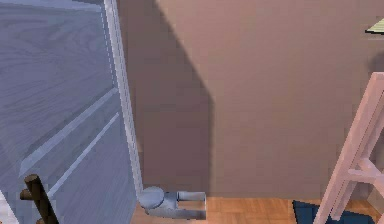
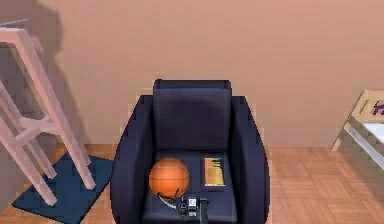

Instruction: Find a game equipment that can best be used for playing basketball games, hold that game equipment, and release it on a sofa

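An orange basketball (image 2: 169,178) lies on the seat of a dark navy armchair-style sofa (image 2: 190,110) in the middle of the arm side view. Beside the ball, on the same seat, lies a flat yellowish-brown box (image 2: 213,171). The gripper (image 2: 188,207) shows low at the seat's front edge, just below and right of the ball, with small white squares on it. The seat and the ball sit right behind it, so I cannot tell whether it holds anything.
A pink wooden frame (image 2: 30,110) stands on a dark blue mat (image 2: 65,190) left of the sofa; the frame (image 1: 355,160) also appears at the forward view's right. A grey-blue open door (image 1: 60,100) stands left, with a grey dumbbell-shaped object (image 1: 165,200) at its foot. Pale furniture (image 2: 368,125) is right.
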